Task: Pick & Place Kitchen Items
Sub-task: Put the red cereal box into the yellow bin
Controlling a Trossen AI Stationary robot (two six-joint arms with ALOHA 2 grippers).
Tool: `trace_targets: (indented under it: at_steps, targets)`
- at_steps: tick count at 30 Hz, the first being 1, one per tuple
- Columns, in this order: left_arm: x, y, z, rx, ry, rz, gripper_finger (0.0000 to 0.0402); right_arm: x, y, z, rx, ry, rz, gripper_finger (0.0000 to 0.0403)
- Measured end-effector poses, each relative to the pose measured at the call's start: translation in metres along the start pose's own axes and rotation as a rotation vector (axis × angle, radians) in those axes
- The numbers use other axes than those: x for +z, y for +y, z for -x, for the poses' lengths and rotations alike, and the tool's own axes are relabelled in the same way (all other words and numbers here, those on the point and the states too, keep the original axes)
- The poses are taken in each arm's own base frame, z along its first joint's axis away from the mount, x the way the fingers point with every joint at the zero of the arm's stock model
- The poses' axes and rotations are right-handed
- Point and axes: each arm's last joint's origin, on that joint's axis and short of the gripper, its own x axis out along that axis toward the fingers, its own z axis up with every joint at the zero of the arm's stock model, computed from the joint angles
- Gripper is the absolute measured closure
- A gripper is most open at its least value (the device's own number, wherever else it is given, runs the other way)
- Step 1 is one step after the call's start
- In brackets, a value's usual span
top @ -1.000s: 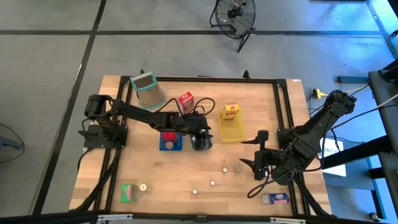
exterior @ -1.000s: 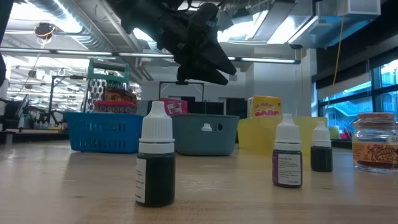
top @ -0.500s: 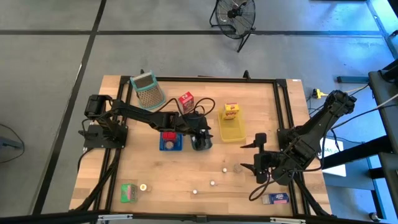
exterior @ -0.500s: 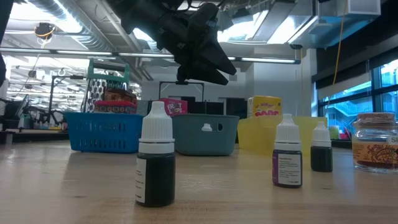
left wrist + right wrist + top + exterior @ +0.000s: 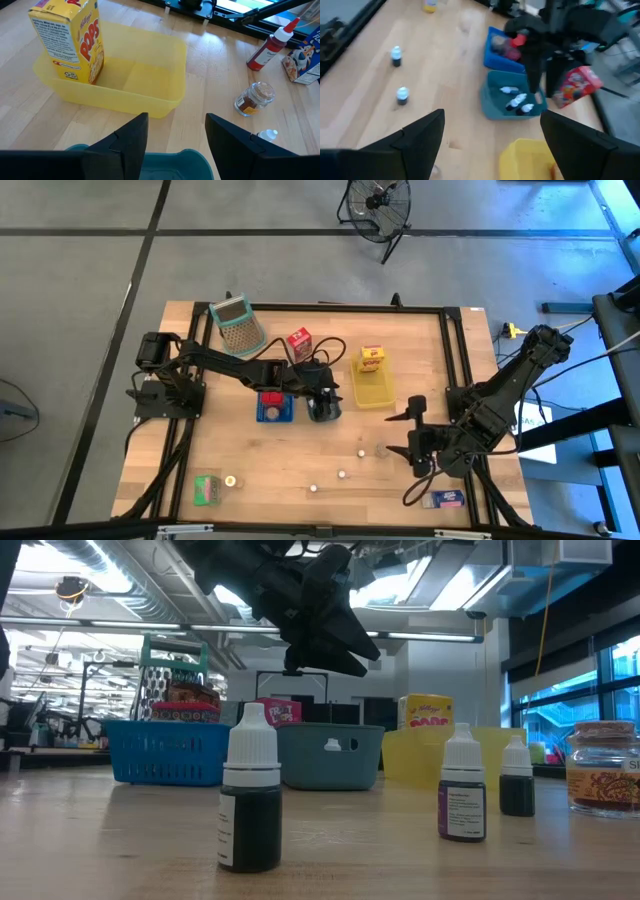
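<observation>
Left gripper (image 5: 322, 398), fingers (image 5: 131, 137) parted with nothing between them, poised directly above the grey-blue tray (image 5: 324, 411) at the centre of the table (image 5: 250, 470); in the low view it hangs over that tray's rim (image 5: 330, 755). Right gripper (image 5: 412, 435), jaws spread wide and empty, held above the table at 3 o'clock from centre, near a small jar (image 5: 382, 449).

Grey-blue tray: holds several white-capped dropper bottles (image 5: 518, 101). Blue tray (image 5: 274, 408): a little apart from the grey-blue tray at its 9 o'clock side, holding a red tin (image 5: 271, 398). Yellow tray (image 5: 372, 385): at 2 o'clock from the grey-blue tray, with a yellow carton (image 5: 373, 358) standing upright at its far end; the left wrist view shows this carton (image 5: 67, 41) against the tray's end wall, the rest of the tray bare. Red carton (image 5: 299, 341): upright on the table at 11 o'clock from the grey-blue tray. Box grater (image 5: 238, 324): at 10 o'clock, near the far edge.

Loose dropper bottles lie toward the near edge: one (image 5: 361, 452) just beside the small jar, others (image 5: 341, 475) (image 5: 312, 488) at 6 o'clock from centre. Green carton (image 5: 207, 489): at 7 o'clock, with a small yellow-topped piece (image 5: 230, 481) beside it. Blue carton (image 5: 443, 499): at 5 o'clock, near the table's corner.
</observation>
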Motion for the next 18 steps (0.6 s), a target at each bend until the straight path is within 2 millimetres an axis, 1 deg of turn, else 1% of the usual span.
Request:
trace_targets:
  at_steps: [6,18]
  targets:
    - [0.0,0.0001,0.0,0.0,0.0,0.0,0.021,-0.0007,0.0027,0.0001,0.094,0.024,0.0,0.0071]
    - [0.0,-0.0001,0.0,0.0,0.0,0.0,0.0208,-0.0007,0.0029,0.0002,0.101,0.025,0.0,0.0071]
